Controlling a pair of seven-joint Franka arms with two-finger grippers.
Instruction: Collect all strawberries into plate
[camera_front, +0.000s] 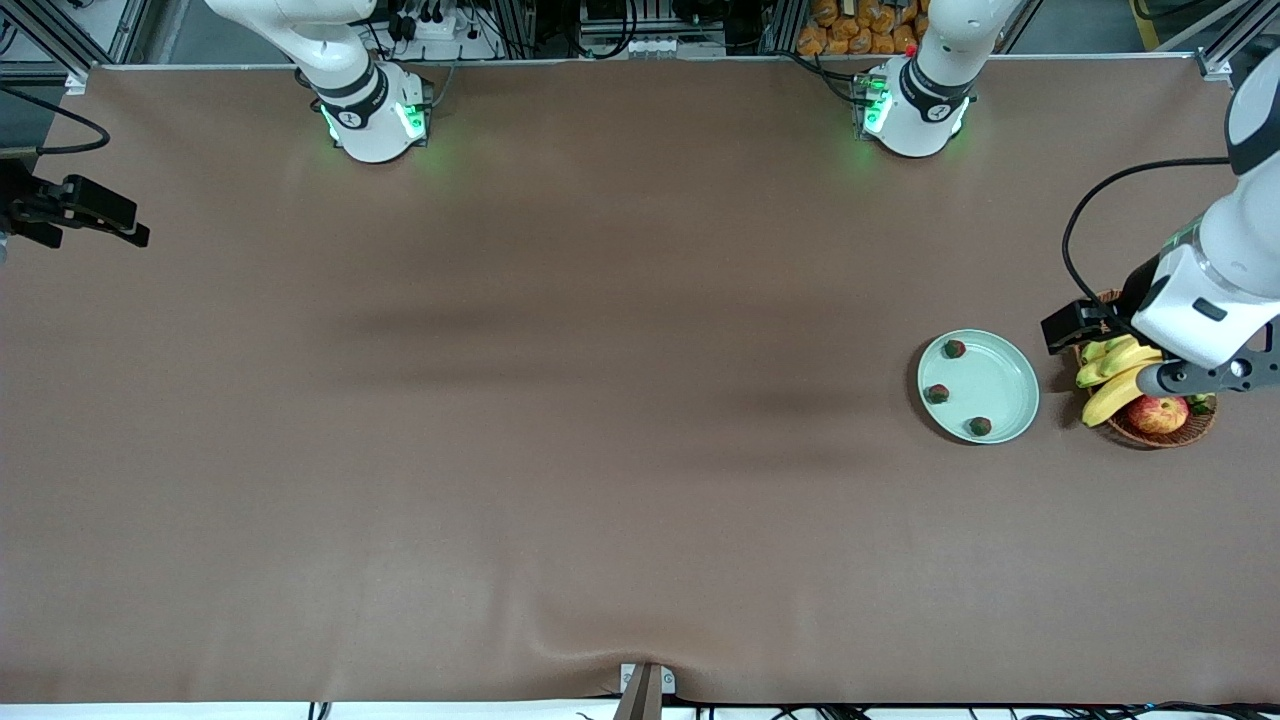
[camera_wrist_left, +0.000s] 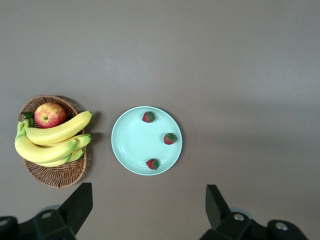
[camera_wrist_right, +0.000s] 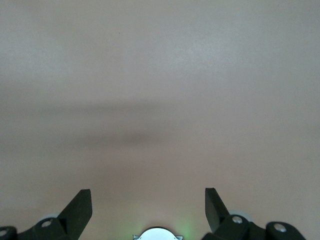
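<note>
Three strawberries (camera_front: 955, 348) (camera_front: 937, 393) (camera_front: 980, 426) lie on the pale mint-green plate (camera_front: 1005, 385) toward the left arm's end of the table. In the left wrist view the same berries (camera_wrist_left: 148, 117) (camera_wrist_left: 170, 138) (camera_wrist_left: 152, 164) sit near the rim of the plate (camera_wrist_left: 135, 142). My left gripper (camera_wrist_left: 149, 192) hangs high over the basket and the plate's edge (camera_front: 1200, 378), open and empty. At the right arm's end of the table my right gripper (camera_front: 100, 215) is up over bare cloth. It is open (camera_wrist_right: 148, 196) with nothing between its fingers.
A brown wicker basket (camera_front: 1165, 435) (camera_wrist_left: 55, 175) with bananas (camera_front: 1110, 385) (camera_wrist_left: 50, 142) and a red-yellow apple (camera_front: 1157, 413) (camera_wrist_left: 50, 115) stands beside the plate, closer to the table's end. Brown cloth covers the whole table (camera_front: 560, 400).
</note>
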